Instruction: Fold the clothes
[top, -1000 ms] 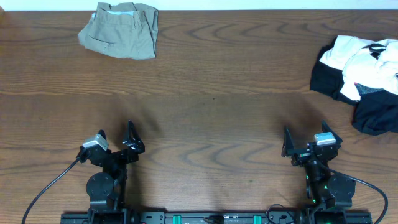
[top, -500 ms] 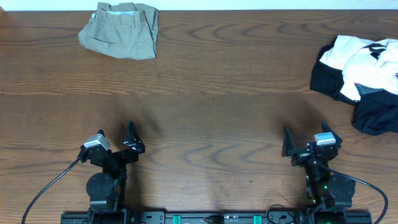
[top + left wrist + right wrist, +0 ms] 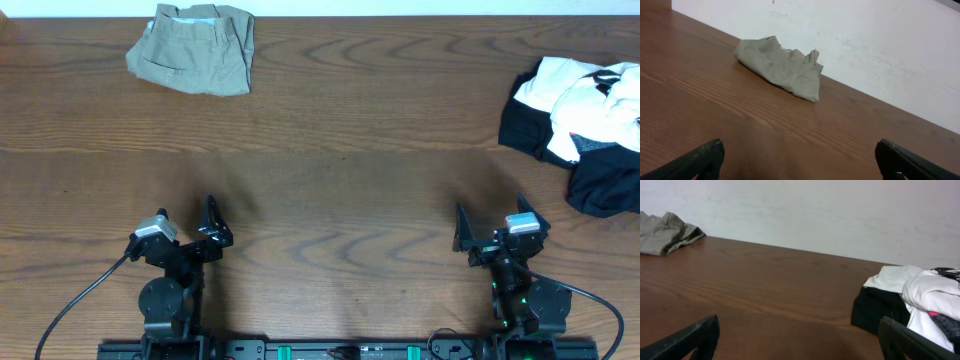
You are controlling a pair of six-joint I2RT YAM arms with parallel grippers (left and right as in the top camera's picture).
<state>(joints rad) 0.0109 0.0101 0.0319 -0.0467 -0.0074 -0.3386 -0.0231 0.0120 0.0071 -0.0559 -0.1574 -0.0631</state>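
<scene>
**Nothing Moves: Both Claws Wide, Khaki Clothes Untouched**

Compared with the overhead view a second ago, every item sits in the same spot, and neither arm has shifted.

The heap of black and white garments (image 3: 585,120) lies at the right edge of the desk (image 3: 340,150) and serves as the marker here. The clothes (image 3: 193,47), a wrinkled khaki piece with stitched hems, lie well apart from that heap, at the opposite end of the desk's far side, close against the white wall (image 3: 865,45). They look loosely bunched, with a paler lining showing at the top edge.

The left claw (image 3: 186,208) hovers at the near side of the desk, far from the heap and well short of the clothes. Its fingers are spread apart with only bare wood between them. The right claw (image 3: 489,207) sits nearer the heap, on its near-left side, and its fingers too are spread wide, gripping nothing.
</scene>
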